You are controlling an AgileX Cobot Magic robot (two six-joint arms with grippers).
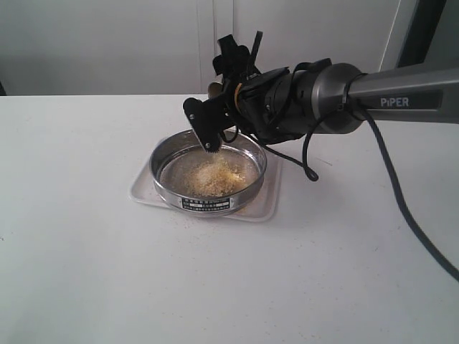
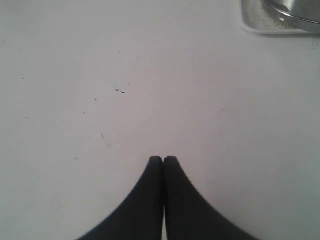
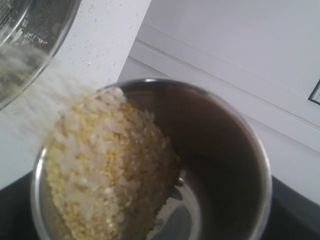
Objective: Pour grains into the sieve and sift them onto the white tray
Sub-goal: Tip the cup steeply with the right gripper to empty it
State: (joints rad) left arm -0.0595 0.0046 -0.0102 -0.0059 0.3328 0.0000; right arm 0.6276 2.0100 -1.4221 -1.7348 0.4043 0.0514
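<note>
My right claw (image 1: 220, 93) is clamped on a steel cup (image 3: 215, 140). It is turned so that one finger hangs low and the other stands above. The cup fills the space between the two dark finger parts in my right wrist view, and it is tipped well over. The grains (image 3: 100, 170), a yellow and whitish mix, are banked against the cup's low side right up to the lip. At the lip they smear into a blur that falls away from the claw. The far side of the cup's inner wall is bare and shiny.

Directly under the claw sits the sieve (image 1: 208, 172), with my lower finger hanging just inside its ring, above the mesh. A pale golden pile of grains lies on the mesh beneath that fingertip, roughly in the middle. The sieve's label (image 1: 206, 203) is on the side of the ring away from my arm. The sieve rests on the white tray (image 1: 267, 208), whose rim shows around it, and the tray lies flat on the table (image 1: 86, 251). Behind the claw, a black cable (image 1: 308, 154) loops down from my arm (image 1: 394, 89) beside the tray.

My left claw (image 2: 163, 160) is closed on nothing, its two fingertips pressed together over bare table. Well apart from it, ahead and off to one side, I see a corner of the tray with a few specks on it, and a piece of the sieve's ring.
</note>
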